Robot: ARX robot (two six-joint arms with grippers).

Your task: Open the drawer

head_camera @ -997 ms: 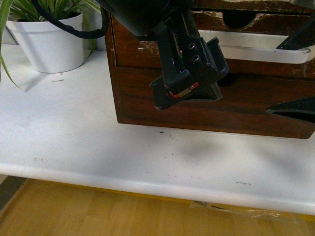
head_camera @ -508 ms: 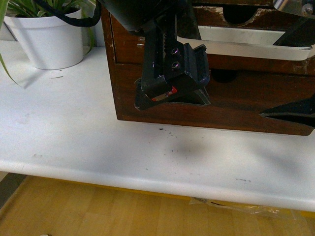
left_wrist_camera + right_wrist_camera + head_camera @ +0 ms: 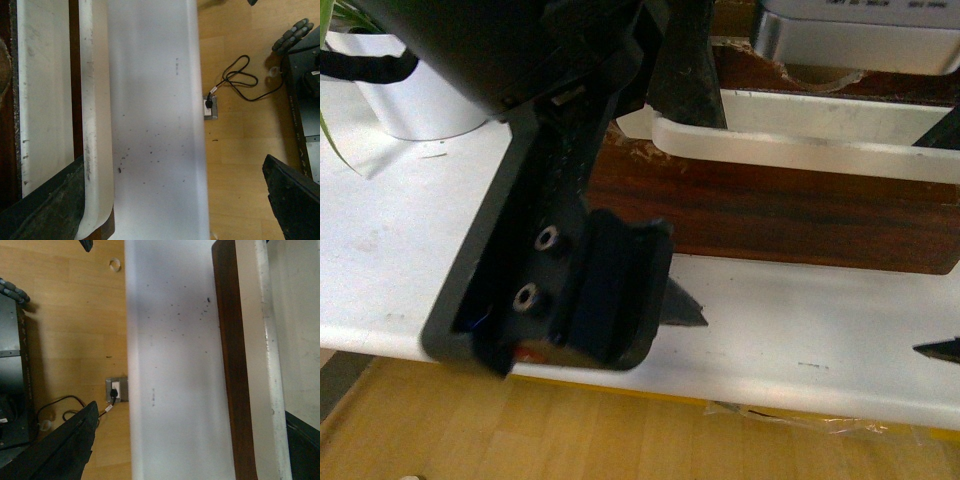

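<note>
Now both claws straddle the drawer's handle

Nearest the camera, filling the left and centre of the front view, the left claw (image 3: 173, 157) hangs released, jaws wide apart. The spread looks deliberate. In its wrist view one finger (image 3: 45, 215) sits on the drawer side of the handle (image 3: 800, 150) while the other hovers out over the floor, so the bar lies between them, to be hooked rather than pinched.

Below it the table (image 3: 800, 330) runs across the lower half of the frame, flecked with dark specks. Further back, at centre right, stands the drawer (image 3: 770, 215), its dark brown front just above the table and the white bar crossing its upper part.

The right claw (image 3: 191, 407) is likewise released, with one finger (image 3: 55, 450) out over the floor and the other past the bar. Two claws on one long bar would, I judge, keep the pull square. How far out the drawer is I cannot tell.

Farthest, at upper left, a white pot (image 3: 430, 105) stands close to the drawer.
</note>
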